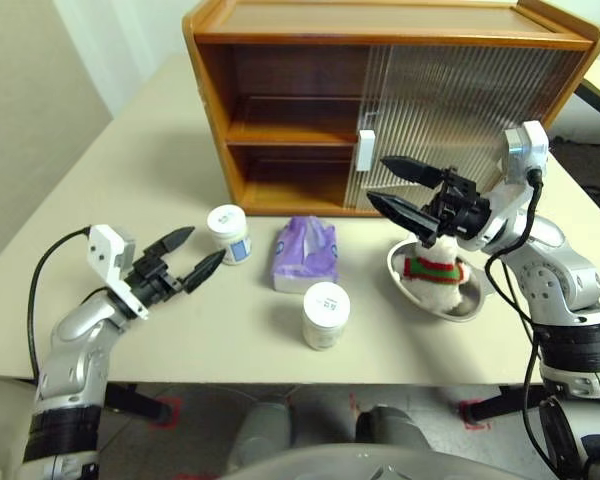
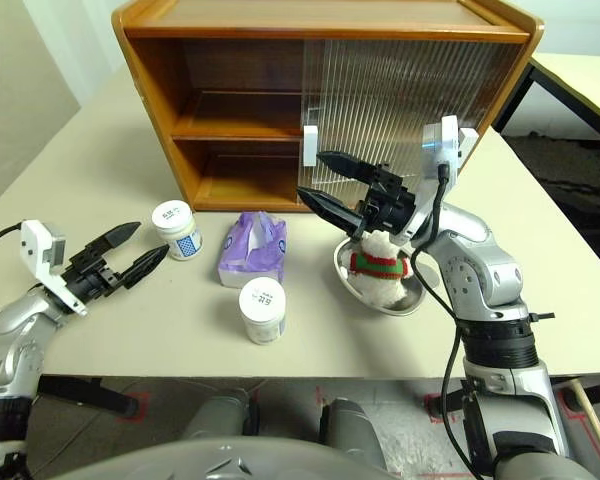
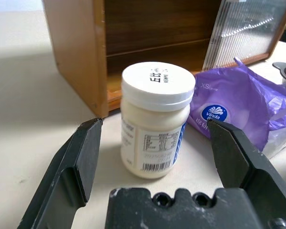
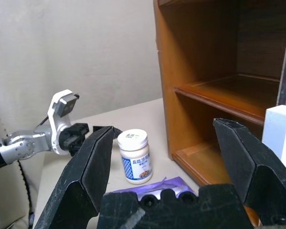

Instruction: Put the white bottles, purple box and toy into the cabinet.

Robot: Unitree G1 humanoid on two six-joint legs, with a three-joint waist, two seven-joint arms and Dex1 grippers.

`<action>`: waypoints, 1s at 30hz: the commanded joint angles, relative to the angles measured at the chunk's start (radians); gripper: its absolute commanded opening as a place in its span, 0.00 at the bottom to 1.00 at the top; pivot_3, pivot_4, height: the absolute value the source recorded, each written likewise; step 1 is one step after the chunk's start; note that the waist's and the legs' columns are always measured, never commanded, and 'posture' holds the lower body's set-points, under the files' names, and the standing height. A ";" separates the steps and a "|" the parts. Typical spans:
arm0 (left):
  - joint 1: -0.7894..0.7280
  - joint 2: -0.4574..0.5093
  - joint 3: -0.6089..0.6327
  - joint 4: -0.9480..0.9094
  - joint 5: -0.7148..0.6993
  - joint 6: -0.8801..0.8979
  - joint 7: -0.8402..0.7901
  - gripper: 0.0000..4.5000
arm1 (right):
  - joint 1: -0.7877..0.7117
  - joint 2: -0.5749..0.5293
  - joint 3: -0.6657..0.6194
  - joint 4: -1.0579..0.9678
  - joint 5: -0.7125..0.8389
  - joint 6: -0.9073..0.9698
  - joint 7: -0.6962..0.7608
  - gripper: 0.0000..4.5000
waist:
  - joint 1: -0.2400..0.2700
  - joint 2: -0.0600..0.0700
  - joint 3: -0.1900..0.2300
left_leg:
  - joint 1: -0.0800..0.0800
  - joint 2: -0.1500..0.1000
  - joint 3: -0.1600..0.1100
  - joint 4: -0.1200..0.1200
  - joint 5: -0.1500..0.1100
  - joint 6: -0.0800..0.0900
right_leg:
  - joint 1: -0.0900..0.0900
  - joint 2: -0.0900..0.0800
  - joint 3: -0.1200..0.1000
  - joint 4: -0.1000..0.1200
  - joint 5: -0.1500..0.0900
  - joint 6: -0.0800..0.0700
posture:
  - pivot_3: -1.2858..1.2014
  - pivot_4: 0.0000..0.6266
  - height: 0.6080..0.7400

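Clearly, purple box (image 3: 238,107) reads "Vinda".

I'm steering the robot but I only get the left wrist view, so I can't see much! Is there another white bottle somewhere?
Observer: Yes, a second white bottle stands on the table, in front of the purple box, nearer the robot.
Operator: Where's the toy?
Observer: The toy sits in a steel bowl to the right of the purple box, in front of the cabinet.
Operator: What's my other gripper doing?
Observer: The right gripper is open, empty, and hangs above the toy.
Operator: Is the cabinet open?
Observer: Its left half is open; the ribbed doors cover the right half.
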 commanded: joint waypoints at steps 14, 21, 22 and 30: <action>-0.114 -0.043 -0.087 0.248 0.088 -0.166 -0.056 0.99 | 0.039 -0.015 -0.025 -0.058 0.013 0.013 -0.032 1.00 | -0.012 -0.001 -0.001 | -0.008 0.000 0.001 0.002 0.001 0.002 | -0.006 0.001 0.000 0.000 0.004 0.000 | 0.55 0.00 1.00; -0.141 -0.056 -0.103 0.269 0.096 -0.174 -0.054 0.99 | 0.052 -0.019 -0.030 -0.074 0.016 0.018 -0.043 1.00 | -0.030 -0.001 -0.001 | -0.008 0.000 0.001 0.002 0.002 0.004 | -0.006 0.004 0.000 0.000 0.004 0.001 | 0.54 0.00 1.00; -0.144 -0.057 -0.104 0.271 0.098 -0.174 -0.055 0.99 | 0.053 -0.019 -0.031 -0.075 0.016 0.018 -0.045 1.00 | -0.031 -0.001 -0.001 | -0.008 0.000 0.001 0.002 0.003 0.004 | -0.006 0.007 0.001 0.000 0.004 0.001 | 0.54 0.00 1.00; -0.144 -0.049 -0.098 0.288 0.096 -0.177 -0.062 0.99 | 0.060 -0.021 -0.034 -0.084 0.019 0.016 -0.054 1.00 | -0.036 -0.001 -0.001 | -0.007 0.001 0.001 0.002 0.003 0.005 | -0.006 0.009 0.002 0.001 0.005 0.001 | 0.54 0.00 1.00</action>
